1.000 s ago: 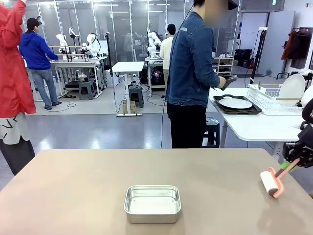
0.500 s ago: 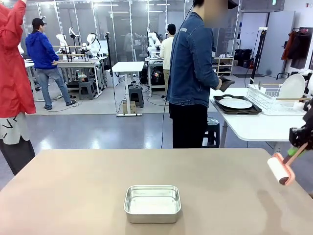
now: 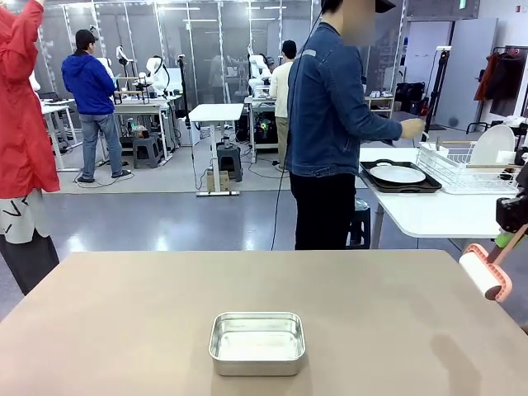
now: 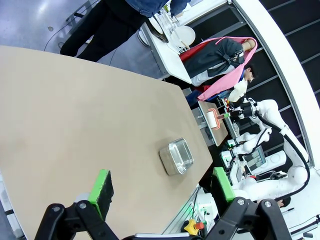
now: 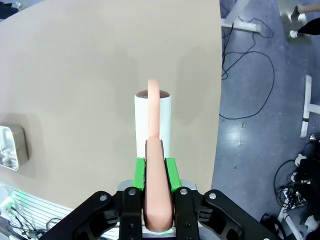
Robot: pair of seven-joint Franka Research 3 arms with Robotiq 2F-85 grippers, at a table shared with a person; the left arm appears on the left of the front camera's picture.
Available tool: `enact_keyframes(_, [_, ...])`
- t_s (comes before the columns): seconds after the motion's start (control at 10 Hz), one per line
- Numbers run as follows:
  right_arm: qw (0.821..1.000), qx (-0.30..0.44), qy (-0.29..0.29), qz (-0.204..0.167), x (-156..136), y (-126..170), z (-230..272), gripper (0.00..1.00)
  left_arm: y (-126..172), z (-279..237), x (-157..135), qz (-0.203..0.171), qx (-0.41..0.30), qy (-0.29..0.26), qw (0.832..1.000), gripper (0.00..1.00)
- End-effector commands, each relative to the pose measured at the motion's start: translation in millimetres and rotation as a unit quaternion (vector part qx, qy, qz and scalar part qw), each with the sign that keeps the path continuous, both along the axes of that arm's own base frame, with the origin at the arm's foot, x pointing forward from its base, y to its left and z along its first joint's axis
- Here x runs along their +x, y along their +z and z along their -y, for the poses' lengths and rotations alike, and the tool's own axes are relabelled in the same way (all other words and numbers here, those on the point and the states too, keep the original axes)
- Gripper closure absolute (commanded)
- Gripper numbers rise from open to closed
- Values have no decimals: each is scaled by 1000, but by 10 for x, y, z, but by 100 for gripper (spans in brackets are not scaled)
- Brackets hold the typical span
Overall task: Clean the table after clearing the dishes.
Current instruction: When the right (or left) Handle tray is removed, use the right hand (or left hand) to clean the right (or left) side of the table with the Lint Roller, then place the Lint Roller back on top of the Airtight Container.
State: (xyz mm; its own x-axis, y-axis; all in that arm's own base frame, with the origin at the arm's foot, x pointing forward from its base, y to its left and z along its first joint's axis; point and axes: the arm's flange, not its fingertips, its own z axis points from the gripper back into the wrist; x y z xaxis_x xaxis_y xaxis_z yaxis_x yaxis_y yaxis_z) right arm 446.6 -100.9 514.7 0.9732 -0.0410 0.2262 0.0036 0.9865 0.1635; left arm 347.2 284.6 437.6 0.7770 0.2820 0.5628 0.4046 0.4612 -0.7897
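My right gripper (image 3: pixel 506 239) is at the right edge of the tan table (image 3: pixel 124 313), shut on the pink handle of a white lint roller (image 3: pixel 482 273), which hangs just above the table's edge. In the right wrist view the gripper (image 5: pixel 154 172) clamps the handle and the roller (image 5: pixel 153 120) points away over the table (image 5: pixel 75 75). My left gripper (image 4: pixel 162 187) is open and high above the table (image 4: pixel 75 115), holding nothing. A white plate on a dark tray (image 3: pixel 398 174), one of the dishes, lies on the white side table.
A steel pan (image 3: pixel 256 342) sits near the table's front middle, also seen as a pan (image 4: pixel 177 156) from the left wrist. A person in a denim jacket (image 3: pixel 330 107) stands at the side table, hand toward a wire dish rack (image 3: pixel 462 169).
The roller has risen off the table and moved right and up with my right gripper. The person has set down a dark object and now reaches toward the dish rack.
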Motion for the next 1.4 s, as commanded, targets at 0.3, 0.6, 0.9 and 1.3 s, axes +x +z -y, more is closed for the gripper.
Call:
enact_keyframes(0.3, [1000,10,-9,9,18,-38,-16,79,27,-11,-45,-2,7,-4,1000,0])
enact_keyframes(0.6, [1000,10,-9,9,18,-38,-16,79,27,-11,-45,-2,7,-4,1000,0])
enact_keyframes(0.9, [1000,10,-9,9,18,-38,-16,79,27,-11,-45,-2,7,-4,1000,0])
enact_keyframes(1.3, [997,-39,56,46,97,168,-276,79,27,-11,-45,-2,7,-4,1000,0])
